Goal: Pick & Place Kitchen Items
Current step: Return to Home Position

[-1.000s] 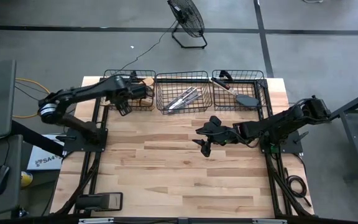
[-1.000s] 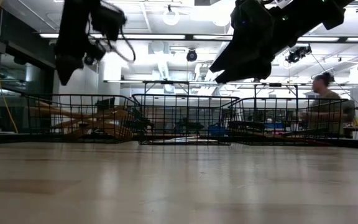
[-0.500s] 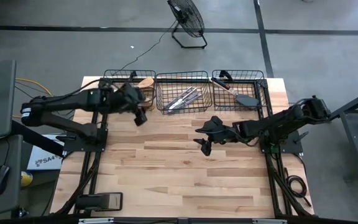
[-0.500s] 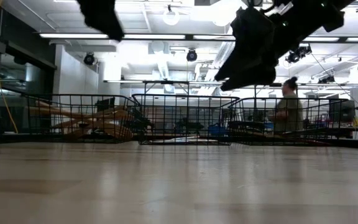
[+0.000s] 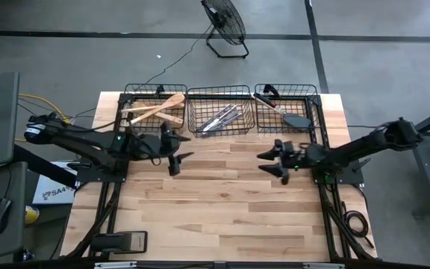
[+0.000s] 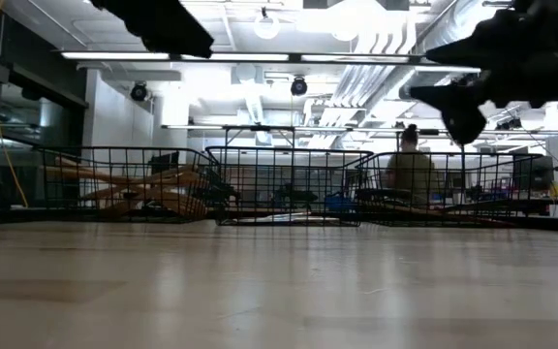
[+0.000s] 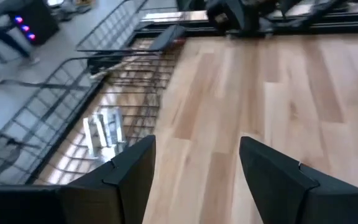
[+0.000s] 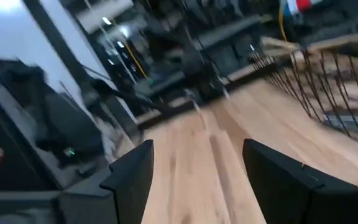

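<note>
Three black wire baskets stand in a row along the table's far edge. The left basket [image 5: 155, 108] holds light wooden spoons and spatulas [image 5: 159, 110]. Silver knives [image 5: 220, 118] lie in the middle basket [image 5: 219, 112]. A black turner [image 5: 295, 119] and a red-marked utensil [image 5: 267, 99] lie in the right basket [image 5: 286, 110]. My left gripper [image 5: 179, 149] hovers open over bare wood just near of the left and middle baskets, nothing between its fingers [image 7: 132, 171]. My right gripper [image 5: 271, 164] hovers open near the table's right side, with nothing between its fingers either.
Bare wooden table [image 5: 215, 209] stretches from the baskets to the near edge. A floor fan [image 5: 226, 26] stands beyond the far edge. In the low view a person [image 6: 413, 174] stands in the room behind the baskets.
My left gripper has come away from above the left basket toward the near edge and the table's middle, tipping from pointing down to nearly level. My right gripper has drawn back toward the table's right edge, risen a little and levelled out. Both have stayed open and hold nothing.
</note>
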